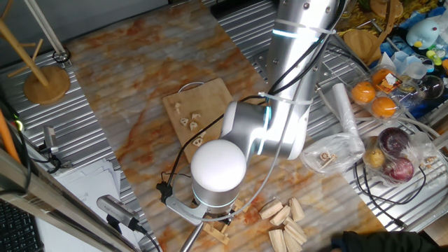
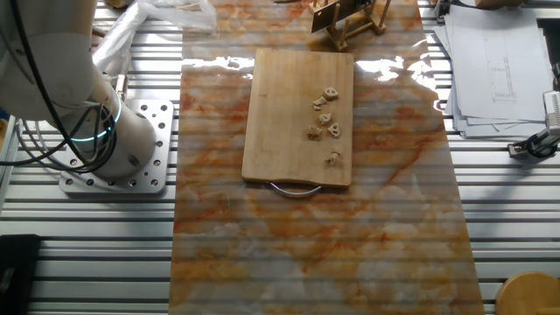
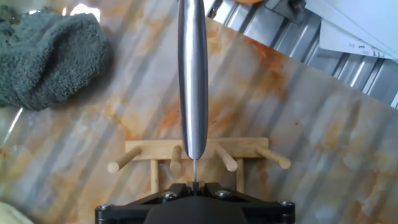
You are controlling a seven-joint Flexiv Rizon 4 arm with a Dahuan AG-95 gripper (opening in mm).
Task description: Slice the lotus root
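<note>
Several thin cream slices of lotus root (image 1: 186, 120) (image 2: 325, 115) lie scattered on the wooden cutting board (image 1: 210, 98) (image 2: 280, 105). In the hand view my gripper (image 3: 196, 185) is shut on a knife (image 3: 193, 81), whose steel blade points straight away from the camera, edge-on. The blade hangs over a small wooden peg rack (image 3: 199, 149) (image 2: 346, 22) on the marbled table, away from the board. In one fixed view the arm's white joint (image 1: 218, 168) hides the gripper; part of the rack (image 1: 217, 227) shows below it.
A grey cloth (image 3: 50, 56) lies left of the blade. Pale wooden wedge blocks (image 1: 287, 220) sit near the rack. Oranges (image 1: 374, 98), bagged fruit (image 1: 395, 154), papers (image 2: 490, 70) and a round wooden stand (image 1: 45, 84) ring the table. The arm base (image 2: 114, 149) stands beside the board.
</note>
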